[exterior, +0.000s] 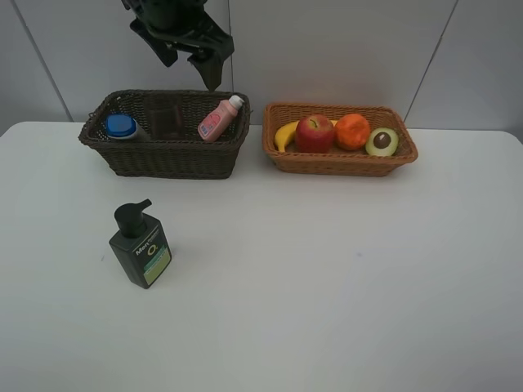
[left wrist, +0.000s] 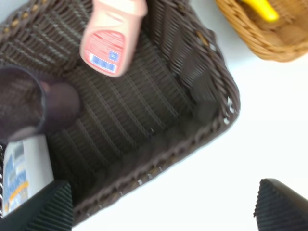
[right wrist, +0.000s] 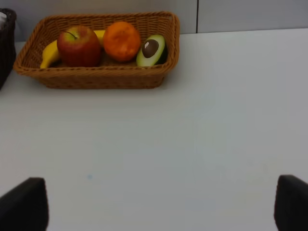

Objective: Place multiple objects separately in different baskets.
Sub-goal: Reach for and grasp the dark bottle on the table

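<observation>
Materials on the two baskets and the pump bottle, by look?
Dark basket: woven wicker or plastic rattan, matte dark brown, weave visible. Tan basket: same weave, orange-tan, slight sheen. Pump bottle: probably plastic, glossy dark body, black pump, printed label.

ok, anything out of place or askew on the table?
One thing: the dark pump bottle stands alone on the white table, outside both baskets. In the dark brown basket the small pink bottle leans against the wall rather than lying flat. The fruit sits tidily in the light orange-tan basket. No spills.
</observation>
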Controlling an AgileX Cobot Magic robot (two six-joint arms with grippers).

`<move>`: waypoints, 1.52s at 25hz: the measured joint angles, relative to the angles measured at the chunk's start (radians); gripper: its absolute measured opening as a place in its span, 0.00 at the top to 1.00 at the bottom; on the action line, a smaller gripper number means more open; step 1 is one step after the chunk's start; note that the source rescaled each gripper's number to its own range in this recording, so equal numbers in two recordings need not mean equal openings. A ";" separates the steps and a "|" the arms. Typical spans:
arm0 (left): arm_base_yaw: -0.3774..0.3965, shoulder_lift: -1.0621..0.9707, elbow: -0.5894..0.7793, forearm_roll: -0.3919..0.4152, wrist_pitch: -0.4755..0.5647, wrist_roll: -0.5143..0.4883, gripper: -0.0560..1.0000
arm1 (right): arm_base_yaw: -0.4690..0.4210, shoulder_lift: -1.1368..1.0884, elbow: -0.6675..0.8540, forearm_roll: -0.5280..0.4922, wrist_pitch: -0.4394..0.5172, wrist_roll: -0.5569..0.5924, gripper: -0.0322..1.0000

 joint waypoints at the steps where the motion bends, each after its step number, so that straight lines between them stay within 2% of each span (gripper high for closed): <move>1: -0.004 -0.021 0.029 -0.001 0.000 -0.004 0.00 | 0.000 0.000 0.000 0.000 0.000 0.000 0.00; 10: -0.006 -0.239 0.369 -0.005 -0.002 -0.022 0.00 | 0.000 0.000 0.000 0.000 0.000 0.000 0.00; 16: -0.006 -0.377 0.597 -0.029 -0.076 -0.007 0.00 | 0.000 0.000 0.000 0.000 0.000 0.000 0.00; 21: -0.006 -0.420 0.677 -0.103 -0.091 -0.022 0.00 | 0.000 0.000 0.000 0.000 0.000 0.000 0.00; 26: -0.006 -0.422 0.762 -0.117 -0.105 -0.060 0.00 | 0.000 0.000 0.000 0.000 0.000 0.000 0.00; 38: -0.006 -0.422 0.981 -0.132 -0.304 -0.059 0.00 | 0.000 0.000 0.000 0.000 0.000 0.000 0.00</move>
